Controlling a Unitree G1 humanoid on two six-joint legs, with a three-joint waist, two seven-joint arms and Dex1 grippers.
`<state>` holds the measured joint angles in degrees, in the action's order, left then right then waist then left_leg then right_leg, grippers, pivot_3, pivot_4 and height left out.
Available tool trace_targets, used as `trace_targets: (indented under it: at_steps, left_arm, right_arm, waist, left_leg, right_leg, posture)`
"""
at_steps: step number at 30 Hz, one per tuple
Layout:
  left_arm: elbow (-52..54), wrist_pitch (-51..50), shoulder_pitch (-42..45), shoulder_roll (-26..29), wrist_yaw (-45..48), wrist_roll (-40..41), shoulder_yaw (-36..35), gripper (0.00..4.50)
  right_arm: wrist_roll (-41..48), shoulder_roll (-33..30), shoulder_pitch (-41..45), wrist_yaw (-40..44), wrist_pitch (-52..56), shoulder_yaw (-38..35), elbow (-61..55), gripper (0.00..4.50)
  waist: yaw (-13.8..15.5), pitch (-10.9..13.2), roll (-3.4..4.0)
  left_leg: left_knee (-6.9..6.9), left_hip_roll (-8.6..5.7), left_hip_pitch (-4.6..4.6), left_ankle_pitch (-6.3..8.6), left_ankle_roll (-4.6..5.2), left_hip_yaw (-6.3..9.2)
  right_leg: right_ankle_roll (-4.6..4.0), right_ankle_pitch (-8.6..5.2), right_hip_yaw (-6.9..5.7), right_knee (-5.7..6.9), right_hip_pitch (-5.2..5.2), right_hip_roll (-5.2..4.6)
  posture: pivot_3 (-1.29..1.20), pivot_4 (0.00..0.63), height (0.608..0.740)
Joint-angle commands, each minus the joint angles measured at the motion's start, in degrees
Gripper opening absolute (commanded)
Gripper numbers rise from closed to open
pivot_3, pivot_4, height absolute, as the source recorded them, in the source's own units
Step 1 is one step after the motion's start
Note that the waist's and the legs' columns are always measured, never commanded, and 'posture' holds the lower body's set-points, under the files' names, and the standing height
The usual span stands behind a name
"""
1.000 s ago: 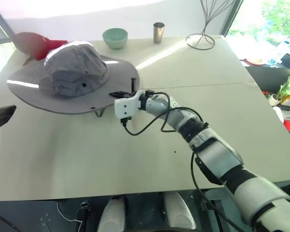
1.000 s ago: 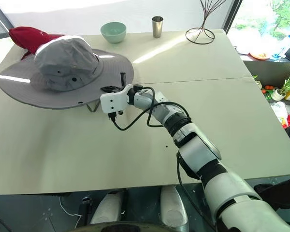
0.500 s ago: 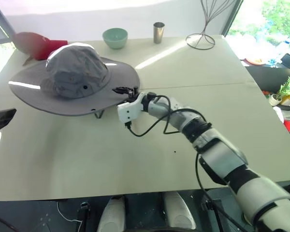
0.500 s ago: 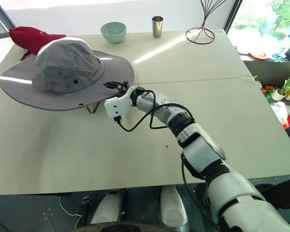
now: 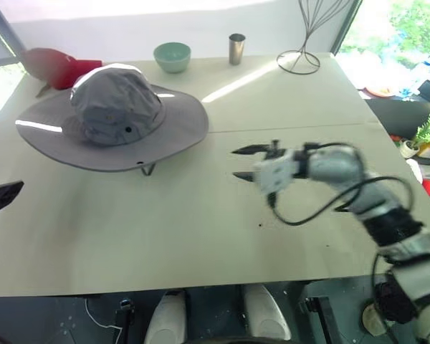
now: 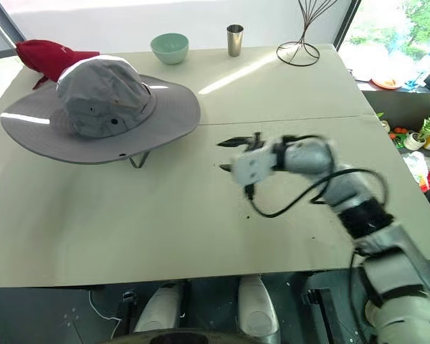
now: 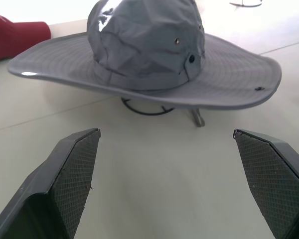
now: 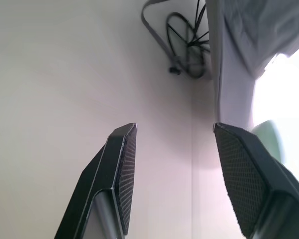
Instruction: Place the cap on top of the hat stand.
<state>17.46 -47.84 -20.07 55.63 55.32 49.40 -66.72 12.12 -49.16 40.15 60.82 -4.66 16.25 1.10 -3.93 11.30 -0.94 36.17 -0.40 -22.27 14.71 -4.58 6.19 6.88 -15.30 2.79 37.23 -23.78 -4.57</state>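
Note:
The grey wide-brimmed cap (image 5: 115,118) rests on top of the black wire hat stand (image 7: 149,107) at the table's left; only the stand's base hoop and the cap's chin strap show beneath the brim. My right gripper (image 5: 234,163) is open and empty above the table's middle, well right of the brim and pointing at it. In the right wrist view, stand wires (image 8: 189,45) and the brim's underside (image 8: 229,74) lie beyond its fingers. My left gripper (image 7: 165,131) is open and empty, facing the cap from the near left, clear of it.
A red cap (image 5: 54,66) lies behind the grey one. A green bowl (image 5: 172,56), a metal cup (image 5: 236,48) and a taller wire stand (image 5: 301,43) stand along the table's far edge. Beyond the right edge sit a potted plant (image 5: 423,132) and clutter.
My right gripper opened off the cap's brim and swung away to the right, rolling as it went. The cap stays on the stand.

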Motion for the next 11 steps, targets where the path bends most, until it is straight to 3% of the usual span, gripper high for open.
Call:
trace_targets:
  at_steps: [1, 6, 11]
  left_arm:
    - [-1.43, 2.04, 0.06, 0.86, 1.35, -1.08, -2.62, 4.50]
    - [-2.83, 3.87, -1.48, 1.02, 4.06, -3.20, -3.57, 4.50]
    - [-4.02, 4.32, -1.48, 1.21, 4.55, -4.05, -4.65, 4.50]
  right_arm:
    - [18.33, -4.54, 7.86, 11.78, 21.89, -10.05, 2.41, 2.48]
    - [15.62, -7.31, 19.48, 22.73, 29.21, -10.59, 20.70, 2.48]
    - [11.53, -4.90, 27.33, 27.84, 28.72, -10.22, 32.32, 2.48]
  waist:
    - [-0.08, 0.02, 0.02]
    - [-0.08, -0.01, -0.02]
    - [-0.09, 0.07, 0.08]
  left_leg:
    - [0.00, 0.01, 0.09, 0.01, 0.01, -0.01]
    - [-0.08, 0.09, 0.50, 0.07, 0.10, -0.09]
    - [-0.11, 0.09, 0.44, 0.10, 0.15, -0.18]
  right_leg:
    - [-0.02, -0.01, 0.00, -0.03, 0.09, 0.00]
    - [-0.34, -0.21, -0.06, -0.11, 0.38, 0.05]
    - [-0.25, -0.17, -0.04, -0.12, 0.30, 0.03]
  posture:
    - [0.00, 0.150, 0.740]
    - [0.00, 0.150, 0.740]
    - [0.00, 0.150, 0.740]
